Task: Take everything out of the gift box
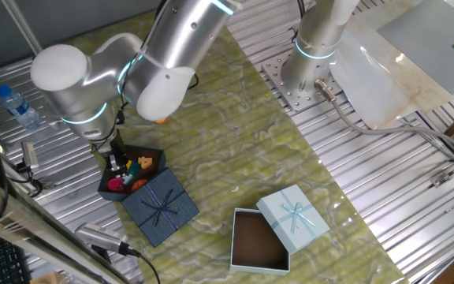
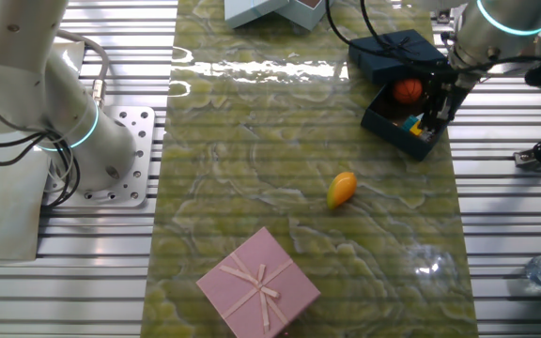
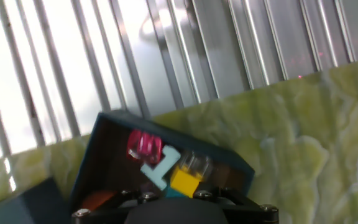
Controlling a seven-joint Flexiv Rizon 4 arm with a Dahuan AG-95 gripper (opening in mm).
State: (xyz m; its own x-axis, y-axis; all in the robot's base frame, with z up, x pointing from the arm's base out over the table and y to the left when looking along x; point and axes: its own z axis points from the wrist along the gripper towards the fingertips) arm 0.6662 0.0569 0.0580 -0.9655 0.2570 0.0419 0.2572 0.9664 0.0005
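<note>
The counter (image 1: 235, 150), a green marbled mat over ribbed metal, spreads away from the end effector on every side. The silver arm (image 1: 172, 47) reaches down over it to the end effector (image 1: 117, 162), which sits inside the open navy gift box (image 1: 154, 158), right at the box's edge nearest the metal ribs. In the other fixed view the end effector (image 2: 437, 105) hangs low among the contents; how far its fingers are spread or narrowed, and whether they are closed on anything, cannot be told.

The gift box (image 2: 383, 117) surrounds the end effector. Its navy lid (image 1: 161, 207), tied with a thin ribbon bow, lies just beside the box, leaning against it on the side away from the ribs. Well apart from the end effector, across the mat, stands a light blue box (image 1: 258, 241) with a brown inside and its pale lid (image 1: 293, 214) resting on its rim. A pink box (image 2: 259, 282) with a bow also sits well away.

An orange-yellow toy (image 2: 341, 189) lies alone on the mat, outside the gift box, near but clear of the end effector.

Inside the box, close around the end effector, lie an orange ball (image 2: 408, 91), a pink ridged piece (image 3: 145, 146), a teal piece (image 3: 160, 168) and a yellow block (image 3: 184, 179).
</note>
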